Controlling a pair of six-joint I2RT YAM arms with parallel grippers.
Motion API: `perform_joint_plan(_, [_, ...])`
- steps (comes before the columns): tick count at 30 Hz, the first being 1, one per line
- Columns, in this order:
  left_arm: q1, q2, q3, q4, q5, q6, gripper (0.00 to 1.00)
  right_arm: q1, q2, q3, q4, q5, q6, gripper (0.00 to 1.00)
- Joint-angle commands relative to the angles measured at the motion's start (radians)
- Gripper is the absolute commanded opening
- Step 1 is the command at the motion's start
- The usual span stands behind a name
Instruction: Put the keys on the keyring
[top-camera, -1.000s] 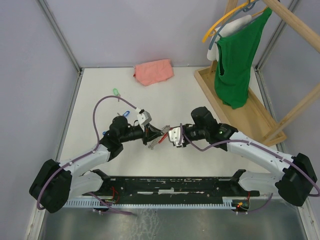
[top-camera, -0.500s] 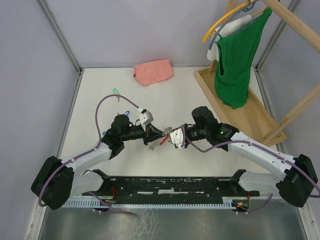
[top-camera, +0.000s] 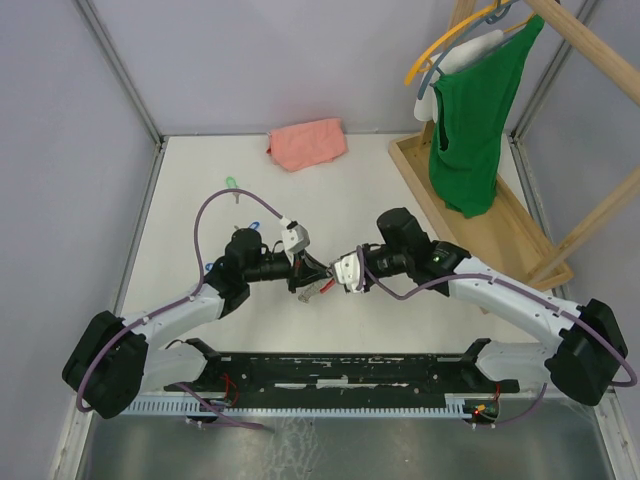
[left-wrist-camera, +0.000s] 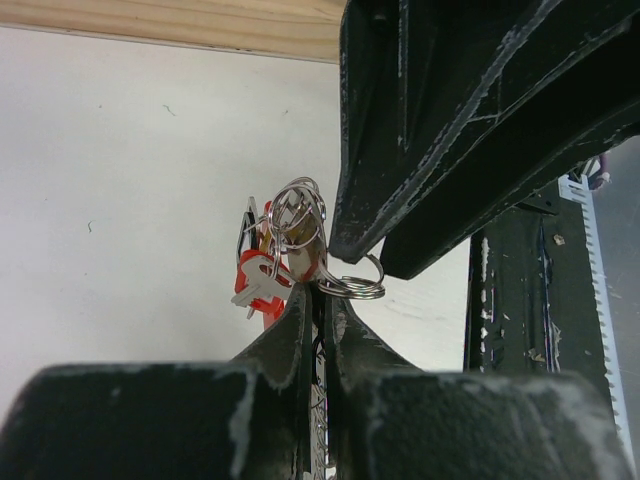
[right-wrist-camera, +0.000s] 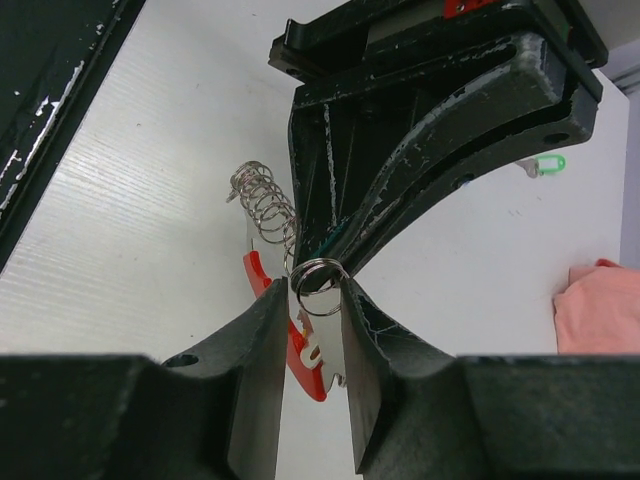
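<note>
My left gripper (top-camera: 304, 272) and right gripper (top-camera: 334, 276) meet tip to tip above the table's middle. The left gripper (left-wrist-camera: 320, 298) is shut on a thin silver piece of a key bunch. A coil of rings (left-wrist-camera: 296, 210) and a red tag (left-wrist-camera: 262, 292) hang from that bunch. The silver keyring (right-wrist-camera: 319, 286) sticks out at the left fingertips. My right gripper (right-wrist-camera: 311, 292) is closing on it from both sides. A loose green key (top-camera: 232, 184) lies far left on the table, and the green key (right-wrist-camera: 545, 163) also shows in the right wrist view. A blue key (top-camera: 210, 268) peeks out beside the left arm.
A pink cloth (top-camera: 307, 143) lies at the back of the table. A wooden rack base (top-camera: 480, 225) with a green garment (top-camera: 470, 120) on a hanger stands at the right. A black rail (top-camera: 340, 370) runs along the near edge. Grey walls enclose the table.
My right gripper has moved left up to the left gripper's tips and narrowed its jaws around the keyring. The left gripper stays shut and has shifted a little.
</note>
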Motion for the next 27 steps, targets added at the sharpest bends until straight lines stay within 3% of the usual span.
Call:
perform_joint_plan(1, [-0.006, -0.011, 0.052, 0.037, 0.031, 0.035, 0.03, 0.008, 0.019, 0.055, -0.009, -0.034, -0.018, 0.34])
perform_joint_plan(9, [-0.008, -0.018, 0.050, 0.037, 0.034, 0.035, 0.03, 0.006, 0.047, 0.065, -0.052, -0.008, -0.030, 0.32])
perform_joint_plan(14, [-0.013, -0.019, 0.046, 0.037, 0.028, 0.047, 0.03, 0.007, 0.058, 0.073, -0.047, 0.008, -0.006, 0.22])
perform_joint_plan(21, [-0.037, -0.038, 0.009, 0.056, -0.047, 0.109, 0.03, 0.007, 0.040, 0.085, -0.038, 0.036, 0.154, 0.04])
perform_joint_plan(27, [-0.061, -0.062, -0.029, 0.105, -0.114, 0.139, 0.03, 0.008, 0.040, 0.097, -0.067, 0.059, 0.334, 0.01])
